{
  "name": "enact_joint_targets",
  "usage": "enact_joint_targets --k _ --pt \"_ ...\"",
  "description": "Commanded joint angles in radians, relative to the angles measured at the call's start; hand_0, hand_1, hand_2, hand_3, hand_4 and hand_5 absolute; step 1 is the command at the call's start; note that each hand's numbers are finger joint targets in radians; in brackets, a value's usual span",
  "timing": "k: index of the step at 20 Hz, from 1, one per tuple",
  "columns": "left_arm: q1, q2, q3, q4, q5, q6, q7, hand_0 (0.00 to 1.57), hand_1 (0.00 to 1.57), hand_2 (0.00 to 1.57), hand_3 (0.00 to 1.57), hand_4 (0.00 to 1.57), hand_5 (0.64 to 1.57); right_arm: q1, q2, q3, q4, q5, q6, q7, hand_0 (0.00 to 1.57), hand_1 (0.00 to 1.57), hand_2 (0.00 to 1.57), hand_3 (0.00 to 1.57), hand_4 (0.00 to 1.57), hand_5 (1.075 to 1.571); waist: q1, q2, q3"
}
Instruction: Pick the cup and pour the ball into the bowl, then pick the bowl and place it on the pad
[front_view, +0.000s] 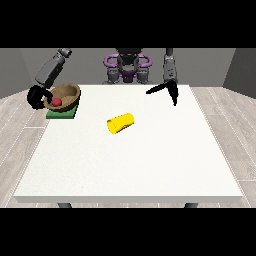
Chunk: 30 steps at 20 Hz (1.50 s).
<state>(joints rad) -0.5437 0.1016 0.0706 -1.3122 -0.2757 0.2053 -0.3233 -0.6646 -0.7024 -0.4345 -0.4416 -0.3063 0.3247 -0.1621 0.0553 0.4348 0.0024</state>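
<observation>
The hand at the view's left (36, 96) curled around the bowl's (67, 93) rim, above the pad (62, 114); the hand at the view's right (170, 89) hung open.

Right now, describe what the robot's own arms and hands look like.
Both arms are grey, built of blocky cylindrical segments, and each ends in a black hand. The hand at the view's left looks rounded and bulky; the hand at the view's right shows thin, pointed black fingers. Purple rings sit at the hips below the dark grey torso. No cables or markings are visible.

Grey arms (50, 70), purple-ringed hips (111, 61)
</observation>
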Motion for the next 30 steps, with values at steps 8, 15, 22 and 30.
enact_joint_targets --k 8,15,22,30 --pt "0.058 -0.061 -0.110 -0.277 -0.089 0.062 0.144 0.00 0.00 0.00 0.00 0.00 1.563 -0.059 -0.129 -0.010 0.099 0.038 0.062 -0.094 1.57 1.57 1.57 0.44 1.03 1.571 -0.004 0.095 0.0008" --pt "0.012 -0.025 -0.057 -0.216 -0.028 -0.007 0.206 0.00 0.00 0.00 0.00 0.00 1.566 -0.086 -0.103 -0.027 0.123 -0.001 0.054 0.019 1.57 1.57 1.57 0.00 0.71 1.569 -0.020 -0.018 -0.0018" --pt "0.063 -0.025 -0.050 -0.209 -0.006 -0.013 0.130 0.00 0.00 0.00 0.00 0.00 1.566 -0.034 -0.064 0.023 0.112 0.049 0.034 -0.025 1.57 1.57 1.57 0.93 0.71 1.570 -0.004 0.007 -0.0019" --pt "0.087 -0.016 -0.057 -0.309 -0.028 -0.002 0.177 0.00 0.00 0.00 0.00 0.00 1.565 -0.008 -0.182 0.041 0.145 0.106 -0.038 -0.014 1.10 1.10 1.05 0.87 0.00 1.539 -0.006 0.043 -0.0013"
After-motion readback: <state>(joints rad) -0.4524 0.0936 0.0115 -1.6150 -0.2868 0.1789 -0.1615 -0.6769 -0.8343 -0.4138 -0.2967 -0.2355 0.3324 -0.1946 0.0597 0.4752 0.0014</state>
